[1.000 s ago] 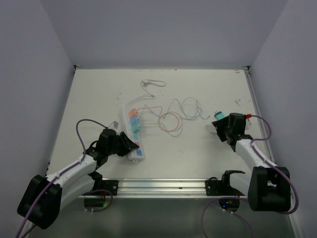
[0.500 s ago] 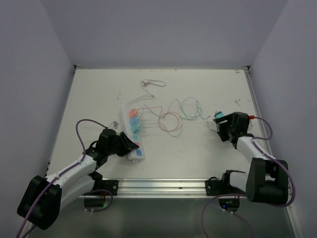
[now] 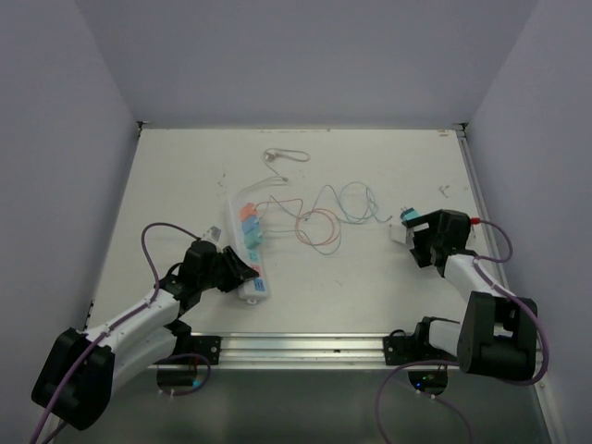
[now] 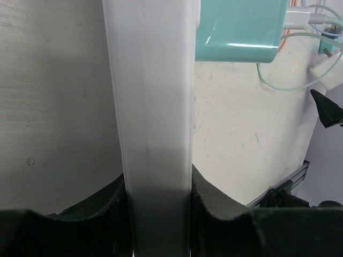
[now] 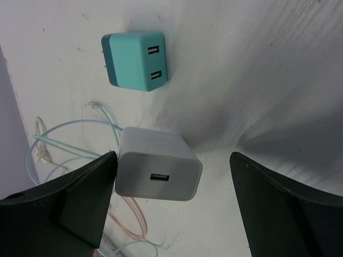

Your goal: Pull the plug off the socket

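Observation:
The socket, a long white power strip [image 3: 250, 248], lies on the table left of centre, with orange and teal plugs [image 3: 251, 233] seated in it. My left gripper [image 3: 233, 270] is shut on the strip's near end. In the left wrist view the strip [image 4: 155, 96] runs up between my fingers [image 4: 214, 209], with a teal plug [image 4: 238, 29] on its right side. My right gripper [image 3: 414, 237] is open. In the right wrist view my right gripper [image 5: 172, 160] has a loose white USB charger [image 5: 158, 163] lying between the jaws, against the left finger. A teal charger [image 5: 134, 60] lies beyond it.
Thin orange and teal cables [image 3: 319, 220] loop on the table between the strip and my right gripper. The strip's white cord [image 3: 282, 155] curls toward the back. White walls close the table on three sides, and an aluminium rail [image 3: 296, 347] runs along the near edge.
My right gripper has shifted a little to the right, and the white charger now shows at its left side. The left arm and the strip have not moved.

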You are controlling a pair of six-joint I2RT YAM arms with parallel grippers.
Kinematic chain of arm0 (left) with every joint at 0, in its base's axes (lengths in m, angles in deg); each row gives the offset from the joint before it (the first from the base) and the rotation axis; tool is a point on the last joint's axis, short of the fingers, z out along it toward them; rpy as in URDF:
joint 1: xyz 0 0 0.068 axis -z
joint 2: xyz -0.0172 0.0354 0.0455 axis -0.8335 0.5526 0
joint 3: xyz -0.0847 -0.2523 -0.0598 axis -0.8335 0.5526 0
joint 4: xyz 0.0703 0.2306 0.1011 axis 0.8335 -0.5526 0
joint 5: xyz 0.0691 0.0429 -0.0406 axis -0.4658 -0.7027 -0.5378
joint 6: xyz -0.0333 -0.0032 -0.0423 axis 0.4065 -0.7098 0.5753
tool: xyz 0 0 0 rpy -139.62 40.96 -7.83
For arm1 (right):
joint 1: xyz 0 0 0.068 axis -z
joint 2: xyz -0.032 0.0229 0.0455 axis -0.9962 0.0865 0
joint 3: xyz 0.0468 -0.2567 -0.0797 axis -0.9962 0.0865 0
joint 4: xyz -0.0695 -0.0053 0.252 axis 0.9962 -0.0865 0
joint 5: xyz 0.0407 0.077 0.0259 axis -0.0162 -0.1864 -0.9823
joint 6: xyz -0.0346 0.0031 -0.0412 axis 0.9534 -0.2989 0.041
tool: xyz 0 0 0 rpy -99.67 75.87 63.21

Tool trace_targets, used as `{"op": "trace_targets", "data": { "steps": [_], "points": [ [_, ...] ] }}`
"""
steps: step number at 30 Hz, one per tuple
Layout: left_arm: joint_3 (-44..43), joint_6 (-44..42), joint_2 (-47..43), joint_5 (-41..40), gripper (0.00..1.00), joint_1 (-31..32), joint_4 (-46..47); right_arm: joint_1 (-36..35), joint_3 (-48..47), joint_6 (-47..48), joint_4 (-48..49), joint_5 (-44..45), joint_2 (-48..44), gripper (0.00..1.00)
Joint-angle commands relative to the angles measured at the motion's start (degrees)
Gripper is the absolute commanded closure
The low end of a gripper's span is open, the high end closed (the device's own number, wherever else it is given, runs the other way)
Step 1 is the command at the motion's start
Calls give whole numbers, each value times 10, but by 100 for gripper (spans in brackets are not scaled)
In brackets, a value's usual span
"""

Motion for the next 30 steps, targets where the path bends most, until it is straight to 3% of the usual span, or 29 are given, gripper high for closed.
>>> {"op": "trace_targets", "data": {
  "steps": [1, 12, 24, 30],
  "points": [
    [1, -35, -4, -22, 100, -4, -15, 12, -7, 19, -38, -3, 4, 11],
    [2, -37, -8, -21, 100, -4, -15, 28, -18, 54, -68, 2, -3, 1],
    [2, -38, -7, -19, 100, -4, -13, 30, -56, 126, -112, 17, -49, 1],
    [1, -45, -2, -13, 100, -4, -6, 14, -81, 199, -106, -60, -86, 1]
  ]
}}
